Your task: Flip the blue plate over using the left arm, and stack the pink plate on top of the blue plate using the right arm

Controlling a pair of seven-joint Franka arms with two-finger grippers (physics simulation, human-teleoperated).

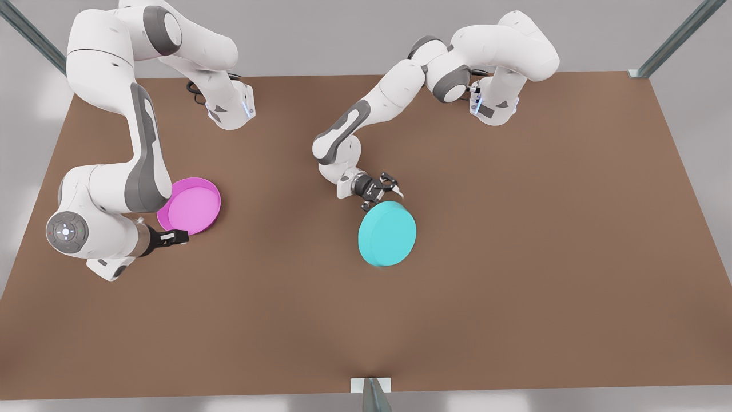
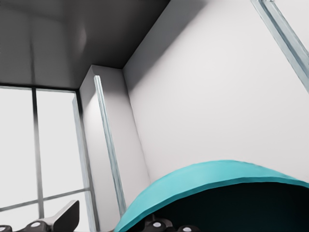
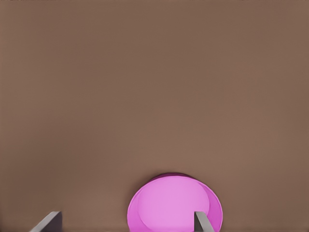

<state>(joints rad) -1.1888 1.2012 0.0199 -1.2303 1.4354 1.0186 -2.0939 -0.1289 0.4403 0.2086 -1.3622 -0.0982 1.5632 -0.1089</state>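
The blue plate (image 1: 388, 233), unmarked and base up, is gripped at its rim by the left claw (image 1: 384, 193) mid-table (image 1: 514, 229). Well apart from it, the pink plate (image 1: 191, 206) lies open-side up beside the released right claw (image 1: 171, 237).

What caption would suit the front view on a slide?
Left gripper tips the blue plate base-up while the right gripper waits open beside the pink plate on the brown table.

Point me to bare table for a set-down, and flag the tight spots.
Free: the table on the front view's right of the blue plate, and the near strip below both plates. Crowded: around the left gripper at the blue plate's rim, and the right gripper beside the pink plate.
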